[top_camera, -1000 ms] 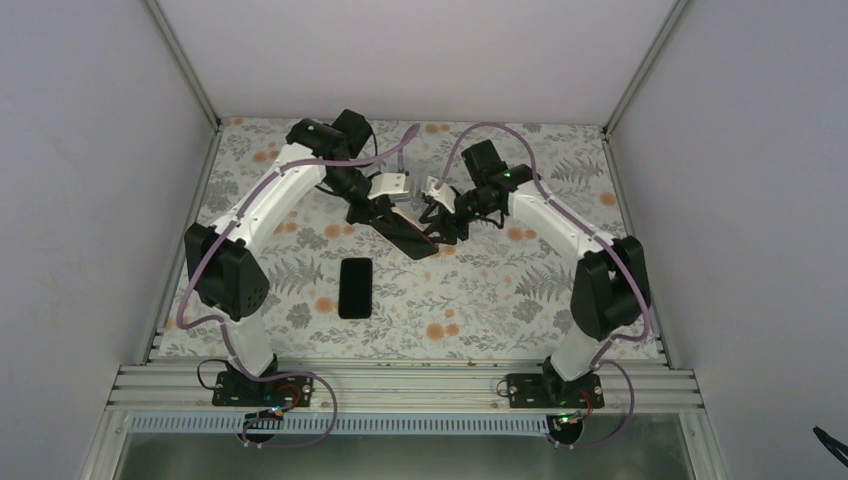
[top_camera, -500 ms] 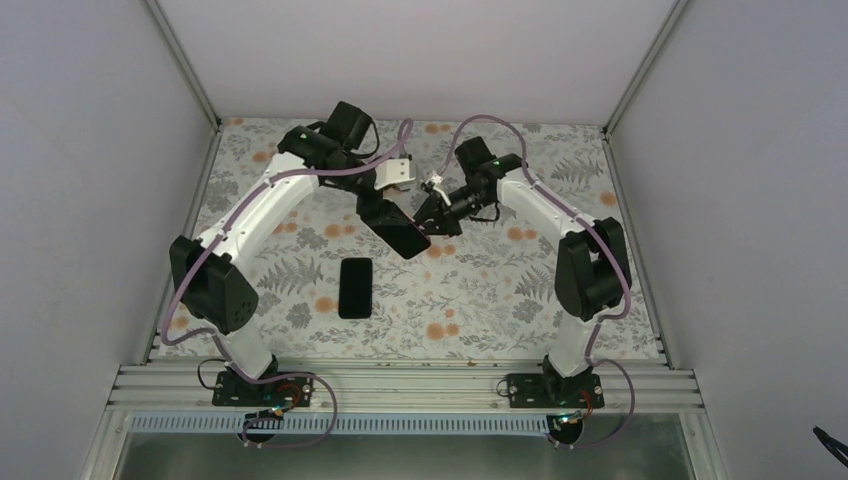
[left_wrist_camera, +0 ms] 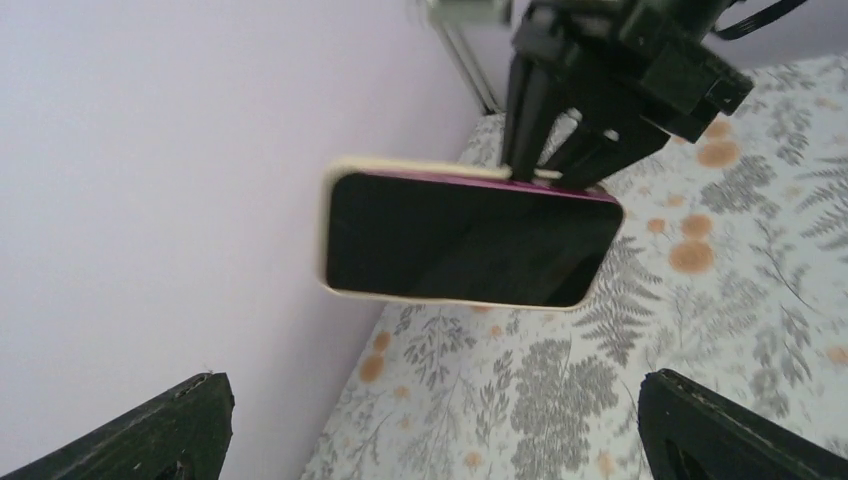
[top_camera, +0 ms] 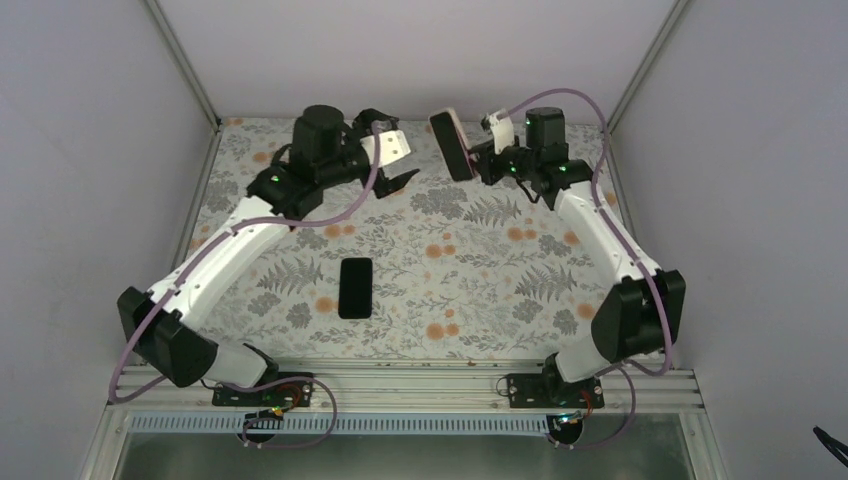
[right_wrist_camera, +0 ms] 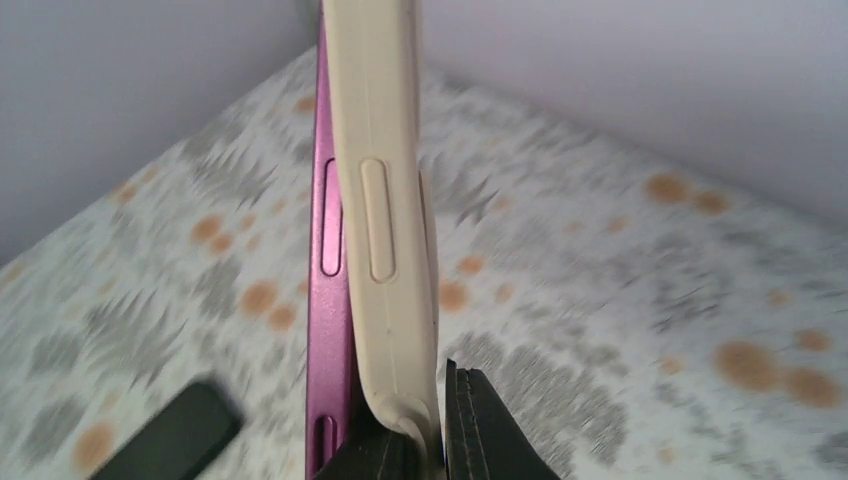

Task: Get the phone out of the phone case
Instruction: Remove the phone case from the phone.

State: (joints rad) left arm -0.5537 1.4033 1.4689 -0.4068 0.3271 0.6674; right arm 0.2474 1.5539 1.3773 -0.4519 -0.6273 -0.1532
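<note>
The phone (top_camera: 452, 145) hangs in the air at the back of the table, still inside its cream phone case (right_wrist_camera: 385, 200). Its magenta side (right_wrist_camera: 328, 300) stands slightly apart from the case wall. My right gripper (top_camera: 476, 160) is shut on the case's lower edge (right_wrist_camera: 435, 420). The left wrist view shows the dark screen (left_wrist_camera: 470, 240) face-on, with the right gripper (left_wrist_camera: 545, 175) behind it. My left gripper (top_camera: 400, 150) sits just left of the phone, open and empty, with its fingers (left_wrist_camera: 150, 430) wide apart.
A black phone-shaped slab (top_camera: 354, 287) lies flat on the floral table (top_camera: 480, 290), near the middle; it also shows in the right wrist view (right_wrist_camera: 170, 435). Grey walls close in the back (top_camera: 420, 50) and both sides.
The left gripper opened, let go of the phone and moved up. The right gripper shut on the case and carried it up toward the back wall.
</note>
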